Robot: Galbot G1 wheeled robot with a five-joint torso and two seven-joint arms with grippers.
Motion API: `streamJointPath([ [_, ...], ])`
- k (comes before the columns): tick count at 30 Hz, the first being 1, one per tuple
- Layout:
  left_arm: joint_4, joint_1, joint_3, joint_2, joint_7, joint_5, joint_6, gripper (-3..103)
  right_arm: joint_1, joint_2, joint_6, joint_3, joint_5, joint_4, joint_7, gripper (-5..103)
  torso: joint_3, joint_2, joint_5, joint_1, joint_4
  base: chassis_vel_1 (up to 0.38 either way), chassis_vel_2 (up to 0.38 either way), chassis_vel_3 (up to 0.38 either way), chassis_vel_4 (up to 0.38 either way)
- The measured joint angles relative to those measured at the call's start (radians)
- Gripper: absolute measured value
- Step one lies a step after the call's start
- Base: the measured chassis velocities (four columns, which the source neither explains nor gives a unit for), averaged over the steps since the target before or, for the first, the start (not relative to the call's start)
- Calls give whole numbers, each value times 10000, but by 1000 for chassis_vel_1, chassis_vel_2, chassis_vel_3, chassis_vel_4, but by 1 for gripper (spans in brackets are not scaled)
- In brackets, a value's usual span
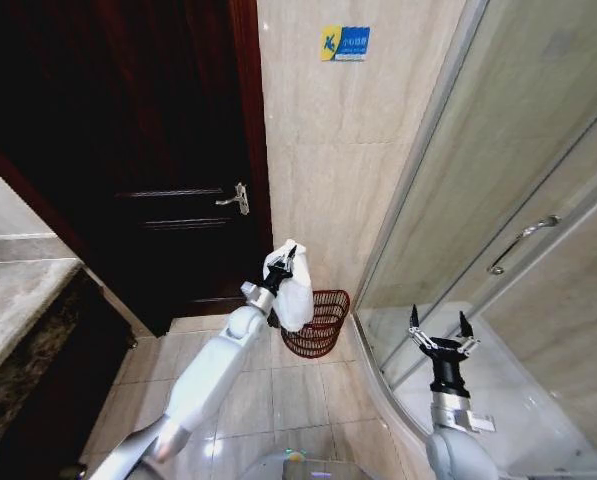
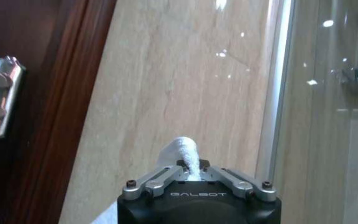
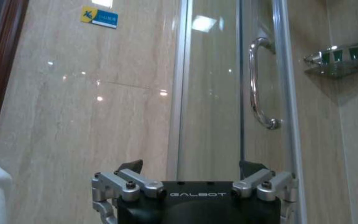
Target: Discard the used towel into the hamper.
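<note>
gripping the towel [image 1: 291, 288] above the hamper [image 1: 318, 323], left tool [image 1: 286, 262]; right tool [image 1: 440, 334] spread, empty.

Both arms are smooth silver-grey with black wrists. Behind each claw's silver linkage bars and dark screws, a black housing reads GALBOT.

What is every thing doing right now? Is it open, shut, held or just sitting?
Towel: held up, hanging beside the hamper.
Left gripper: shut on the towel.
Right gripper: open, holding nothing.
Hamper: upright on the floor.
Door: shut.
Shower door: open.
</note>
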Motion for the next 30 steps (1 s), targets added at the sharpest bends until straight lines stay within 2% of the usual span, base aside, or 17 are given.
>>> streamJointPath([
  [6, 1425, -630, 276, -598, -199, 588, -401, 3, -75, 62, 36, -46, -12, -26, 1, 100, 0, 0, 1, 0, 1, 0, 0, 0, 0],
  [8, 2033, -958, 302, -954, -463, 899, -572, 3, -106, 88, 36, -64, -51, -7, 10, 100, 0, 0, 0, -1, 0, 0, 0, 0, 0],
  [16, 3036, -1597, 453, -1541, -797, 1601, -748, 3, -246, 21, 35, -6, -26, 51, 45, 100, 0, 0, 0, -1, 0, 0, 0, 0, 0],
  [24, 3907, -1892, 558, -1910, -870, 1893, -984, 3, -306, 5, 125, 48, 81, -45, 45, 100, 0, 0, -2, -1, 0, 0, 0, 0, 0],
  [30, 4449, -1921, 719, -2058, -844, 1808, -1097, 3, -316, -16, 141, 51, 123, -79, 28, 100, 0, 0, -2, -1, 0, 0, 0, 0, 0],
])
